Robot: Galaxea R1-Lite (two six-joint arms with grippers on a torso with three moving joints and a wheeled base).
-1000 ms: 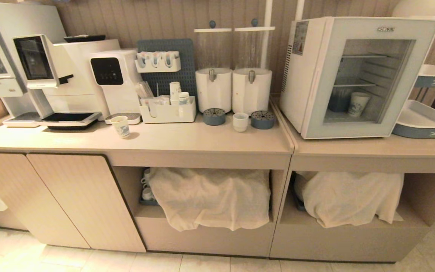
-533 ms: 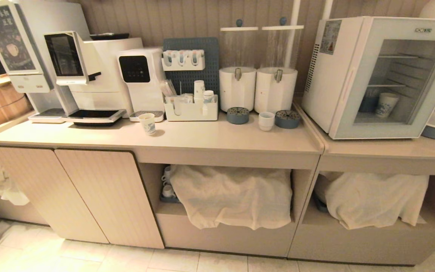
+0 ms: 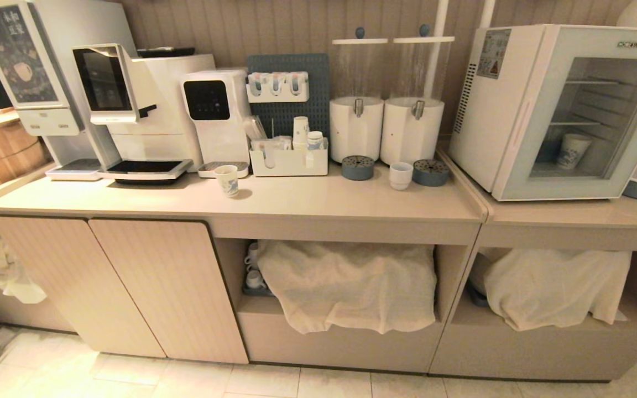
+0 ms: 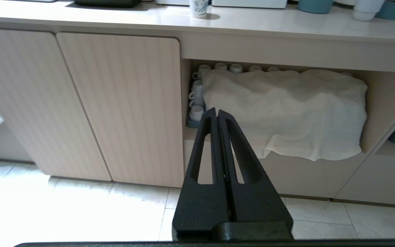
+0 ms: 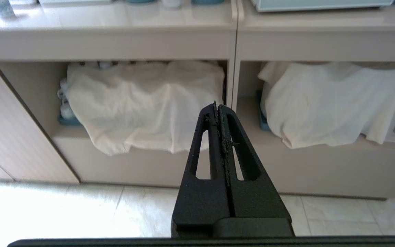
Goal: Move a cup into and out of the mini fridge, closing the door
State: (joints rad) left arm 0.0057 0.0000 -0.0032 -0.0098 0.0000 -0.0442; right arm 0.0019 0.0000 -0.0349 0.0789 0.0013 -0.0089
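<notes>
— Where does the cup [image 3: 400,175] stand?

— On the counter [image 3: 296,202], between two blue-grey round drip trays [image 3: 358,167], in front of the two white dispensers [image 3: 356,128]. It sits well back from the counter's front edge, with bare top before it. A blue-printed paper cup [image 3: 227,180] stands apart to its left, nearer the coffee machine [image 3: 130,110].

— And the mini fridge [image 3: 559,108]?

— On the adjoining counter to the right, just past the seam between the two tops. The door [image 3: 586,116] lies flat against the body; through its glass a patterned cup [image 3: 572,150] shows on the floor inside. The fridge's front corner comes close to the counter's front edge.

— The grippers?

— Neither shows from the head. The left gripper [image 4: 216,113] is clenched, fingers pressed together and holding nothing, low before the open shelf with the white cloth [image 4: 283,109]. The right gripper [image 5: 217,108] is likewise clenched and empty, facing the divider between the two shelves, tiled floor [image 5: 63,209] beneath.
</notes>
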